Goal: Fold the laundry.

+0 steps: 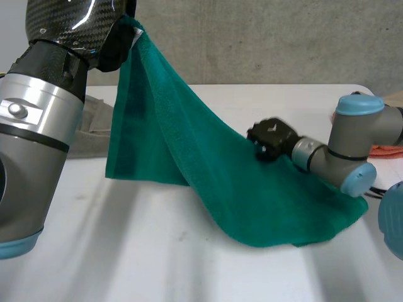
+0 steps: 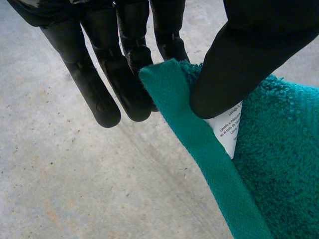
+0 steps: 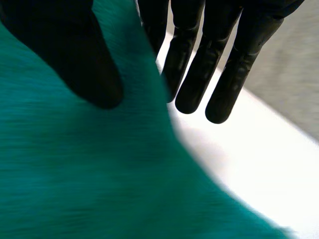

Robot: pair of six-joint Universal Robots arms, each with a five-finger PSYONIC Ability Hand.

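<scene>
As my left hand point(image 2: 249, 50) pinched the towel point(image 2: 279, 174) corner, my right hand point(image 3: 75, 50) pinched its edge. Best kept taut, I judged.

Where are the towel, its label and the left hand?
towel point(image 1: 252, 189): head view, middle of the cloth.
label point(image 2: 227, 130): left wrist view, its printed white face.
left hand point(image 2: 239, 64): left wrist view, on the thumb.

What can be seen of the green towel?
The green towel is teal terry cloth with a flat woven hem and a white label near one corner. The left hand pinches that corner high; the right hand pinches an edge lower down. It drapes slanting, its lower part resting on the table.
</scene>
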